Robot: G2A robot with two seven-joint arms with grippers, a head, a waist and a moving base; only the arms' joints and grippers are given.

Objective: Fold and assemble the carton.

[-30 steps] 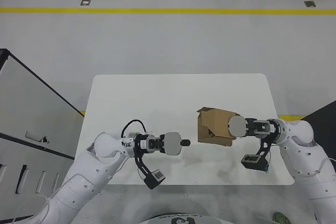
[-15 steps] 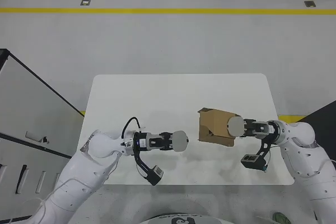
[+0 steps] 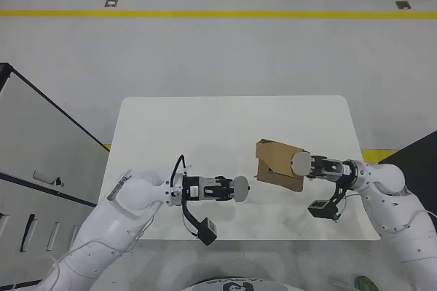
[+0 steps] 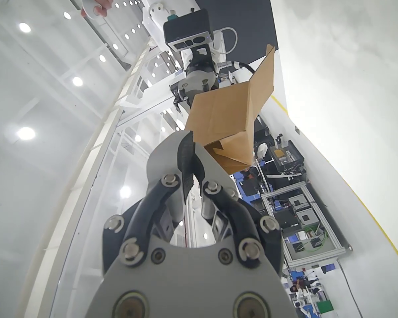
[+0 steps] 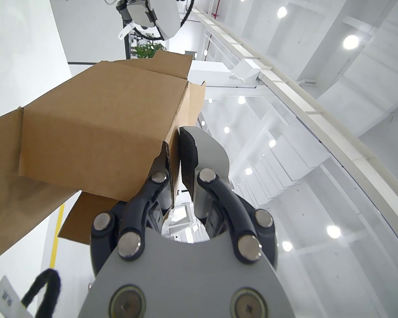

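Observation:
A brown cardboard carton (image 3: 275, 163), partly folded with flaps standing out, is held above the right half of the white table (image 3: 204, 124). My right gripper (image 3: 301, 163) is shut on one of its side flaps; in the right wrist view the flap's edge is pinched at the gripper (image 5: 176, 148), and the carton body (image 5: 96, 124) stretches away from it. My left gripper (image 3: 240, 188) hovers just left of the carton's near corner, shut with nothing in it. In the left wrist view its closed tips (image 4: 189, 142) point at the carton's underside (image 4: 225, 114), a short gap away.
A grey cabinet (image 3: 29, 145) stands to the left of the table and a black surface (image 3: 433, 145) to the right. A yellow floor line (image 3: 218, 13) runs behind. The table's left and far parts are bare.
My left arm has moved right, bringing its shut gripper close to the carton. The right arm and the carton have shifted slightly left.

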